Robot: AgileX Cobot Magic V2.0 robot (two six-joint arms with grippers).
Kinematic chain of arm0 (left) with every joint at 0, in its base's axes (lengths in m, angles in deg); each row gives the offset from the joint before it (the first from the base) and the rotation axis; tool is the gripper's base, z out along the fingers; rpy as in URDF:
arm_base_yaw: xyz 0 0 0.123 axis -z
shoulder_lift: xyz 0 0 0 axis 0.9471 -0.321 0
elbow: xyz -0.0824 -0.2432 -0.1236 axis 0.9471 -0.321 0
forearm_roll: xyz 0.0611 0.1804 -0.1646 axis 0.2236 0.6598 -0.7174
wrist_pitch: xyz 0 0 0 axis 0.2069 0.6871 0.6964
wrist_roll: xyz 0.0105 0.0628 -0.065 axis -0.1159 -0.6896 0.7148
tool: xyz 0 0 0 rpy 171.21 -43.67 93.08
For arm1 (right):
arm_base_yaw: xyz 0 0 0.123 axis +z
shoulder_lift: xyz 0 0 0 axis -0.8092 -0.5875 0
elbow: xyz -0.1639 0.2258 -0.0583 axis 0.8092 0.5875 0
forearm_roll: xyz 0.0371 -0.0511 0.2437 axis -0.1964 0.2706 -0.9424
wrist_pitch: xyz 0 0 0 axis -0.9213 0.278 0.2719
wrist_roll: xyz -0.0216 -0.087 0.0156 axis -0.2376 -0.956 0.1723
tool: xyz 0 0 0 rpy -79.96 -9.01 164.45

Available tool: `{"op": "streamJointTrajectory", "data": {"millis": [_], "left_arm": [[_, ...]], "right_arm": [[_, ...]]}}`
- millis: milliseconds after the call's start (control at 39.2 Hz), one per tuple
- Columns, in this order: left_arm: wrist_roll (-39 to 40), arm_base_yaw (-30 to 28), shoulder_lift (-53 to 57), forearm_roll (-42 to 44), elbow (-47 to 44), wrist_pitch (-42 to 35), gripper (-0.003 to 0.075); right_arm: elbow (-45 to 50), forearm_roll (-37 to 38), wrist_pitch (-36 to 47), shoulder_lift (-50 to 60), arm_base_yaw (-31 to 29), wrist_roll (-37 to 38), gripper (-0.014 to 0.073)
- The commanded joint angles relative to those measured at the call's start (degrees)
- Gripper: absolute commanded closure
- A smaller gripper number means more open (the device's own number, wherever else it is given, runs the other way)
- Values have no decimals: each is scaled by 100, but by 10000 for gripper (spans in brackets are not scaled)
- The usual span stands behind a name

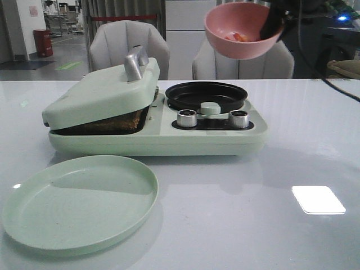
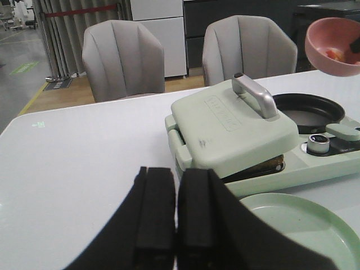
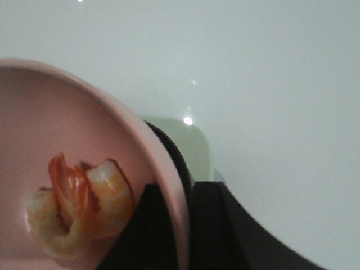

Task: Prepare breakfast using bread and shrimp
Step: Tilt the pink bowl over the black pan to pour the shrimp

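In front of me on the white table (image 1: 315, 140) sits a pale green breakfast maker (image 1: 154, 121), its hinged lid (image 1: 101, 93) with the silver handle (image 1: 135, 63) resting slightly ajar on the left half, and a round black pan (image 1: 205, 94) and two silver knobs (image 1: 187, 117) on the right half. Nearer to me lies a pale green plate (image 1: 79, 202), just beside the appliance. Across the table stand two grey chairs (image 2: 124, 59), and a pink bowl (image 1: 242, 28) hangs in the air above the pan's side.
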Motion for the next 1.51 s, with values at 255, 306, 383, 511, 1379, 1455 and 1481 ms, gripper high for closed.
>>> {"op": "streamJointTrajectory", "data": {"millis": [255,306,383,511,1379,1455,1481], "left_arm": [[70,31,-76,-39,152,-451,606],[70,31,-76,-39,152,-451,606],[70,31,-76,-39,152,-451,606],[70,31,-76,-39,152,-451,606],[70,31,-76,-39,152,-451,606],[70,31,-76,-39,152,-451,606],[70,31,-76,-39,152,-451,606]], "right_arm": [[104,-88,3671,-155,745,-1198,456],[290,47,4237,-216,802,-1205,456],[620,357,5258,-292,875,-1205,456],[1148,1227,6430,-356,880,-1205,456],[1728,109,8708,-796,820,-2783,458],[1689,-947,8564,-749,783,-1926,458],[1689,-1180,8442,-702,764,-1701,458]]}}
